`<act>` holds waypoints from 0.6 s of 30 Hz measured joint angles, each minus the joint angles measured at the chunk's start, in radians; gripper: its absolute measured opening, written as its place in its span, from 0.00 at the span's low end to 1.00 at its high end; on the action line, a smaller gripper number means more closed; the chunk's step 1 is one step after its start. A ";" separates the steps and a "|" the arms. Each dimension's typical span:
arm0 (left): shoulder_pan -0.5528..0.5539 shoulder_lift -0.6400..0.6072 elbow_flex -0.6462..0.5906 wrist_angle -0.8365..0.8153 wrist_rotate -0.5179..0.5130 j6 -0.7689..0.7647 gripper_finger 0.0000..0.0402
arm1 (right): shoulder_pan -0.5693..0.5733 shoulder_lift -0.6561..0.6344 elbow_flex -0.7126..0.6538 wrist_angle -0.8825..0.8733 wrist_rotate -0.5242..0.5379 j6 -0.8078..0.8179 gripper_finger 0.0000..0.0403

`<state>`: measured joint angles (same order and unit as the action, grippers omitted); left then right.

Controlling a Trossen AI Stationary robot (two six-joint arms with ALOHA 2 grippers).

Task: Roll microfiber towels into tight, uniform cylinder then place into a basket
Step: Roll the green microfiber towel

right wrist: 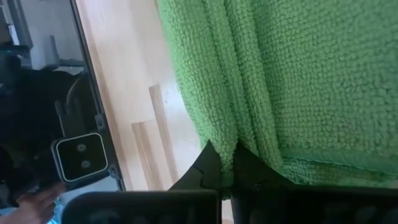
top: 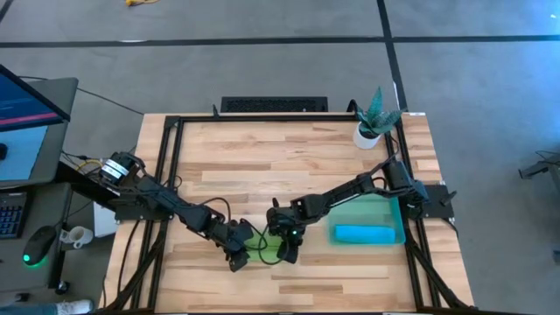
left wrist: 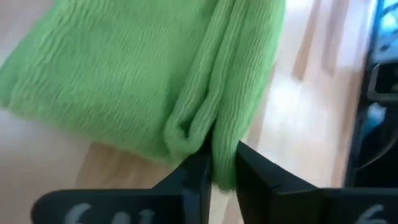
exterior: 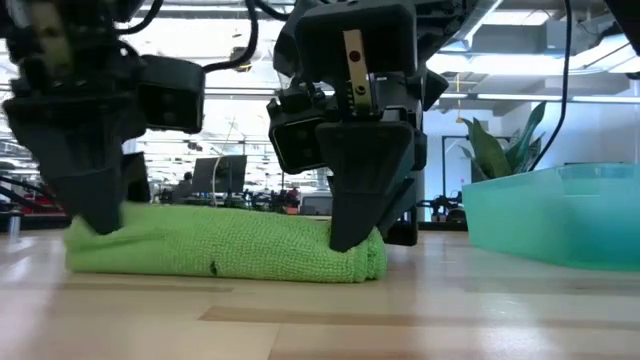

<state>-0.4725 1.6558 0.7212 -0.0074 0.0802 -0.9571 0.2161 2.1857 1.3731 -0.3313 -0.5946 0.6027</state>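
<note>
The lime green towel [top: 262,251] lies on the table near its front edge as a low, loosely rolled bundle; the low view shows it lying lengthwise [exterior: 220,245]. My left gripper [top: 236,256] is shut on its left end and my right gripper [top: 287,252] on its right end. The sky blue towel [top: 363,234] lies rolled inside the teal basket [top: 372,208] at the right. My left gripper pinches a folded ridge of several layers at the towel's left end [left wrist: 217,146] between its two fingers, coming from above. The towel rests on the table. My right gripper pinches a folded ridge at the towel's right end [right wrist: 231,146] between its two fingers, pointing down. The bundle stays on the table [exterior: 350,265].
A potted plant [top: 376,118] in a white pot stands at the table's far right corner. The basket's wall [exterior: 560,220] rises just right of the green bundle. Bare wood lies across the table's middle and far left.
</note>
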 joint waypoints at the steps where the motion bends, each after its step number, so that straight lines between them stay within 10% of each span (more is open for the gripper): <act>1: 0.000 0.000 0.000 -0.015 0.001 0.018 0.14 | 0.000 0.000 0.000 0.000 0.002 0.001 0.05; 9: 0.000 -0.002 0.000 -0.077 0.023 0.140 0.33 | -0.001 0.001 0.000 -0.010 0.005 0.003 0.06; 18: 0.000 -0.092 -0.004 -0.290 -0.017 0.183 0.33 | -0.001 0.001 0.000 -0.010 0.007 0.002 0.06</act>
<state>-0.4728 1.5634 0.7175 -0.2979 0.0637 -0.7737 0.2150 2.1868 1.3731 -0.3416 -0.5879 0.6052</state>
